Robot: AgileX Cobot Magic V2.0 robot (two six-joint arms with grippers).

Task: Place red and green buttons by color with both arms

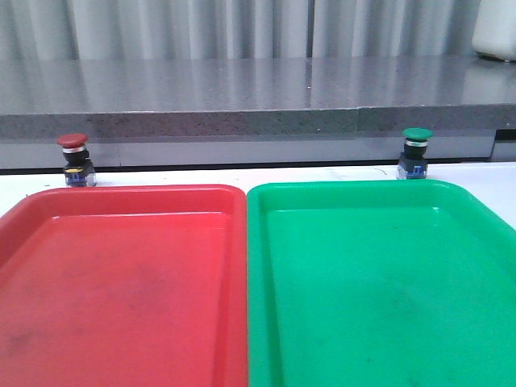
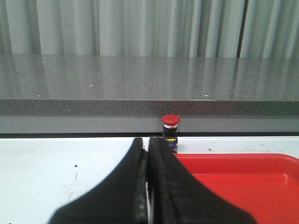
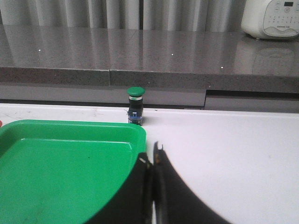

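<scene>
The red button [image 1: 74,160] [image 2: 170,127] stands upright on the white table just behind the red tray's far left corner. Behind the green tray's far right part, the green button [image 1: 416,151] [image 3: 135,105] also stands upright. Neither arm shows in the front view. In the left wrist view my left gripper [image 2: 147,142] is shut and empty, short of the red button and a little to one side of it. My right gripper [image 3: 150,154] is shut and empty too, over the green tray's corner, with the green button some way ahead.
A red tray [image 1: 121,197] and a green tray [image 1: 347,193] lie side by side and fill the near table. A grey stone ledge [image 1: 242,97] runs along the back, close behind both buttons. A white appliance [image 3: 273,18] sits on it at the far right.
</scene>
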